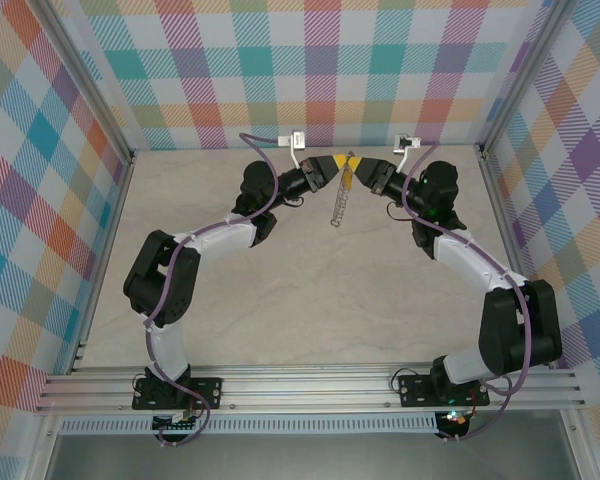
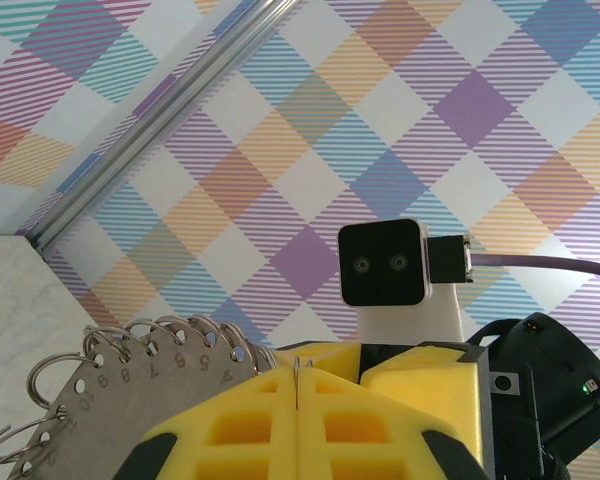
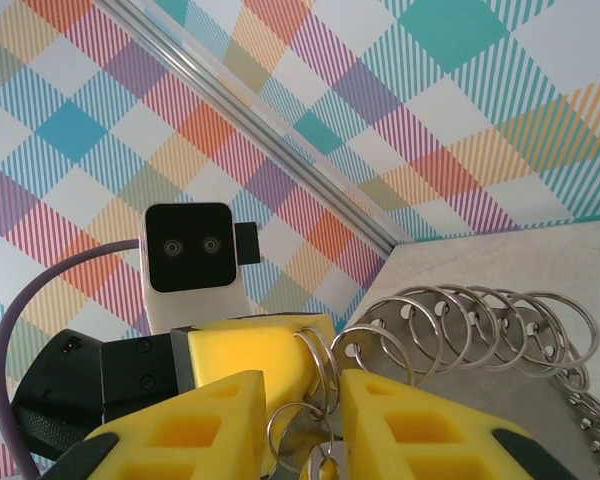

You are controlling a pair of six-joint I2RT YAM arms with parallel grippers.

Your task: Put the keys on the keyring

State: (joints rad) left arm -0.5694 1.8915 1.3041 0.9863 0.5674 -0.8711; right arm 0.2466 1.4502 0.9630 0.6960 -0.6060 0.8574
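The keyring [image 1: 340, 205] hangs between both grippers near the back wall, chain-like from above. In the left wrist view it is a grey numbered plate [image 2: 100, 400] fringed with wire loops. My left gripper [image 2: 298, 385] is shut on one thin loop at the seam of its yellow pads, and from above it [image 1: 332, 170] comes in from the left. My right gripper [image 3: 302, 388] stands part open around two loops and a small ring. On that ring a tiny key [image 3: 326, 462] hangs at the frame's bottom edge. The right gripper [image 1: 368, 174] faces the left one.
The plaid back wall [image 1: 320, 80] rises close behind the grippers, with a metal corner rail [image 3: 280, 150] running along it. Each wrist camera looks at the other arm's camera block [image 2: 382, 262]. Pale tabletop [image 1: 310, 300] lies open in front of the arms.
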